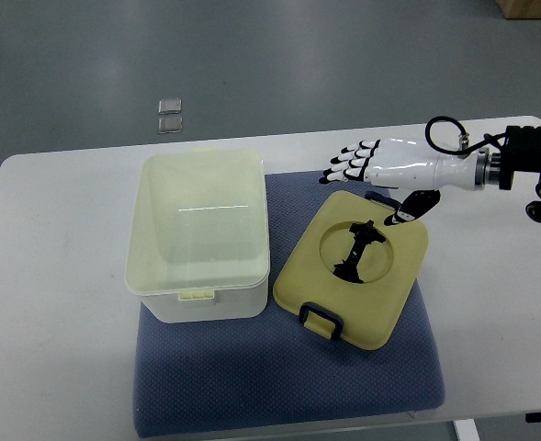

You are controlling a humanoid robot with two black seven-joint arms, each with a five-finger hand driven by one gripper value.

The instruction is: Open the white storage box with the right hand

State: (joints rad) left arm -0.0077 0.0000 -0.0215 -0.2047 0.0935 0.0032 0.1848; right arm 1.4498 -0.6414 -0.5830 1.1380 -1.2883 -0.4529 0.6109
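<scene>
From where I sit at the controls, the white storage box stands at the left of the blue mat, open-topped, interior bare. Its lid lies flat on the mat just beside the box to the right, underside or recessed face up, with a dark latch at its near edge and a black handle in the round recess. I judge the opening done. My right hand hovers over the lid's far edge, fingers spread and holding nothing, thumb pointing down toward the lid. To finish well, I should lift the hand straight up before drawing it back right, so the thumb does not drag the lid against the box. The left hand does not show
</scene>
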